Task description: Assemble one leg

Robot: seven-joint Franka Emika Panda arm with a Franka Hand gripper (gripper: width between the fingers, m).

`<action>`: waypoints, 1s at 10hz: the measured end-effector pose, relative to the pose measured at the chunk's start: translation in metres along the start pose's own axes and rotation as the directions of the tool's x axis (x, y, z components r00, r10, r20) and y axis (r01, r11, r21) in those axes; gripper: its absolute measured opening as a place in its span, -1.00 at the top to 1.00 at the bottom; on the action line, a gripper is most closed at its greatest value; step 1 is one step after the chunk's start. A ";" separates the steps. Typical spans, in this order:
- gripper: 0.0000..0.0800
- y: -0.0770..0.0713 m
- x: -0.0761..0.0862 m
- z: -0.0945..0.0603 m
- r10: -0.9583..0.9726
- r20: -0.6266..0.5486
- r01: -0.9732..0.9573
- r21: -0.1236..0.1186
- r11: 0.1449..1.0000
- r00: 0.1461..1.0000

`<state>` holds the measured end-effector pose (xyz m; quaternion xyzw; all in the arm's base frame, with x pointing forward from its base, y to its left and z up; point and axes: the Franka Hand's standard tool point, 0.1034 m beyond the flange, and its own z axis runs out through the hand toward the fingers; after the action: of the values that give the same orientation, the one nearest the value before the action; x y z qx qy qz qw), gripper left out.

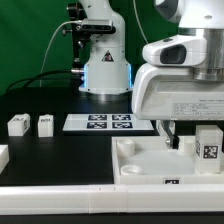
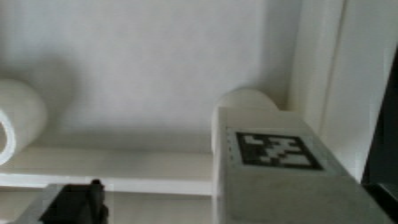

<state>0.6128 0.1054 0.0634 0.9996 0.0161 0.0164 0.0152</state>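
Observation:
A leg [image 1: 208,148], a small white block with a black-and-white marker, stands upright in the large white tray-like piece [image 1: 140,165] near its corner at the exterior view's right. In the wrist view the leg [image 2: 270,150] fills the lower right, close to the tray's wall. My gripper [image 1: 186,142] is low over the tray, around the leg. One black finger [image 2: 75,203] shows, with a clear gap between it and the leg. The other finger is hidden behind the leg. The jaws stand open.
Two more legs [image 1: 17,124] [image 1: 44,124] lie on the black table at the exterior view's left. The marker board [image 1: 112,122] lies behind the tray. A white part [image 1: 3,155] sits at the left edge. A round white boss [image 2: 15,115] rises inside the tray.

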 end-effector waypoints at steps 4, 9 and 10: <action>0.27 0.000 0.000 0.001 0.000 0.001 0.000 -0.001 1.000 1.000; 0.27 0.000 0.000 0.001 0.221 0.002 -0.221 0.004 0.975 0.975; 0.27 -0.001 0.000 0.001 0.337 0.003 -0.337 0.004 0.942 0.942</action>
<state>0.6123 0.1059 0.0624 0.9877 -0.1549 0.0178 0.0100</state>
